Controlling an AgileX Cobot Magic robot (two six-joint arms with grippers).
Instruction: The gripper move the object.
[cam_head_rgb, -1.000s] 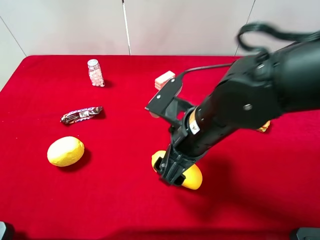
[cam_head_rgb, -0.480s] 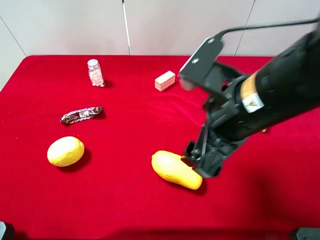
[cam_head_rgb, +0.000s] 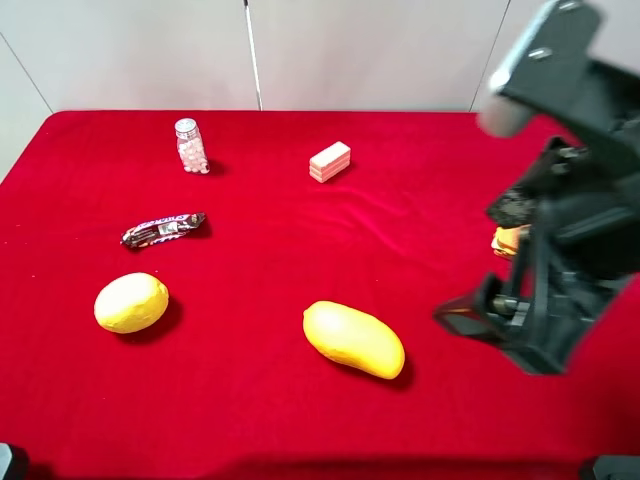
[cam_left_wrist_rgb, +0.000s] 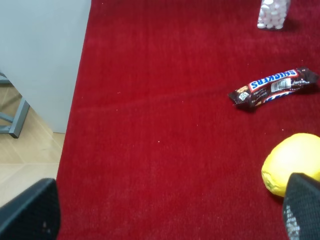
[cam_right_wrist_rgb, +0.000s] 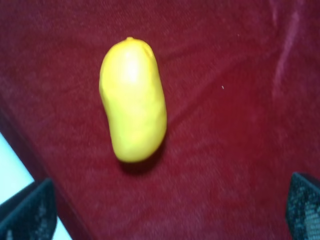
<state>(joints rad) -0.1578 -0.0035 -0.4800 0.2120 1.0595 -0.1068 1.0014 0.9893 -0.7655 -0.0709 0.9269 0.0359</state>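
Observation:
The object, a long smooth yellow-orange mango (cam_head_rgb: 354, 339), lies on the red cloth near the front middle. It also shows in the right wrist view (cam_right_wrist_rgb: 133, 100), lying free with nothing touching it. My right gripper (cam_head_rgb: 492, 332) hangs above the cloth to the right of the mango, clear of it. Its dark fingertips (cam_right_wrist_rgb: 27, 212) stand wide apart and empty. My left gripper (cam_left_wrist_rgb: 165, 222) is open and empty over the table's left part, with only its fingertips (cam_left_wrist_rgb: 30, 212) showing.
A round yellow lemon (cam_head_rgb: 131, 302) (cam_left_wrist_rgb: 292, 167) lies front left. A chocolate bar (cam_head_rgb: 163, 229) (cam_left_wrist_rgb: 274, 87) and a small pill bottle (cam_head_rgb: 190, 146) lie behind it. A pink-white block (cam_head_rgb: 330, 161) sits at the back. An orange item (cam_head_rgb: 508, 240) is partly hidden by the right arm. The table's left edge (cam_left_wrist_rgb: 75, 115) drops to the floor.
The right arm has drawn away from the mango, up and to the right. The mango, under the open gripper a second ago, still lies free in the same spot.

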